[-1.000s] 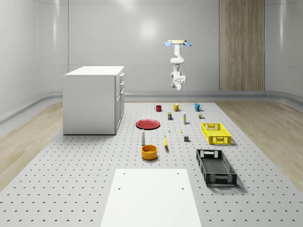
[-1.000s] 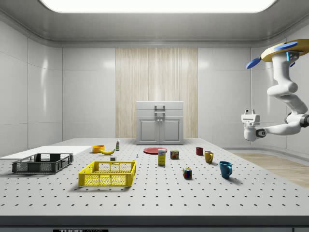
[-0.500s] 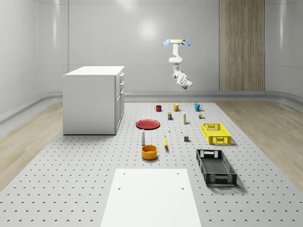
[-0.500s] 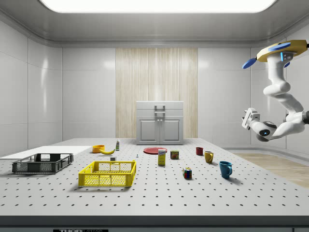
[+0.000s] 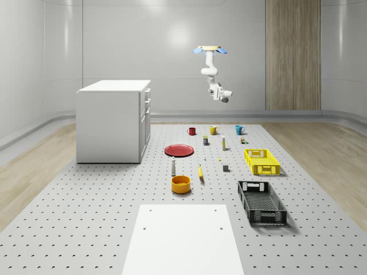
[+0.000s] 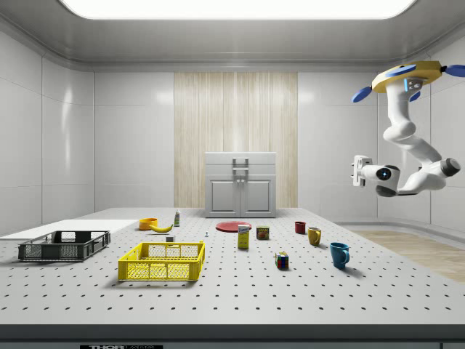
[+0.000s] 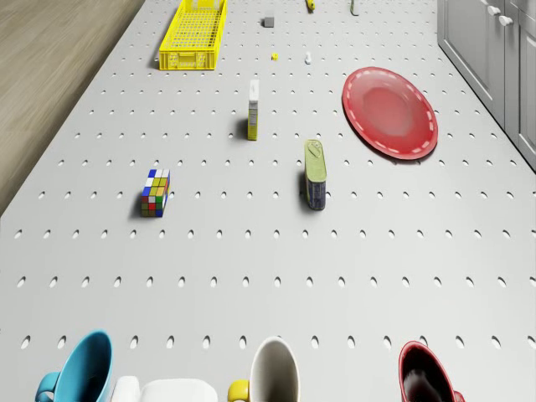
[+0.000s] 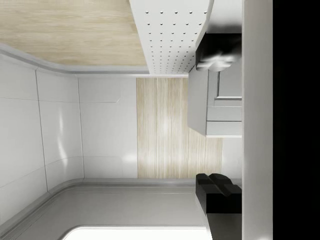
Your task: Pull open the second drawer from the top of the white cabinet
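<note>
The white cabinet (image 5: 114,121) stands on the table at the whole-scene view's left, its drawers on the face toward the table's middle (image 5: 147,104). In the side view the cabinet (image 6: 240,190) faces the camera, and the second drawer (image 6: 240,173) sits just under the top one, flush with the front. The drone (image 5: 210,50) hovers high over the table's far end, above the mugs. Its arm hangs down and bends, holding the gripper (image 6: 357,171) level and aimed at the cabinet, far from it. In the wrist view the gripper (image 8: 220,120) is open, with the cabinet (image 8: 220,107) distant between its fingers.
Between drone and cabinet lie a red plate (image 7: 390,111), a tin (image 7: 316,182), a Rubik's cube (image 7: 155,192) and a small box (image 7: 252,110). Blue (image 7: 79,373), yellow (image 7: 274,373) and red (image 7: 423,377) mugs stand below the drone. Yellow (image 5: 261,161) and black (image 5: 261,201) crates sit at the whole-scene view's right.
The drone has drifted toward the cabinet's side. The arm has swung the gripper down from pointing up to pointing level at the cabinet. The cabinet and table things have not moved.
</note>
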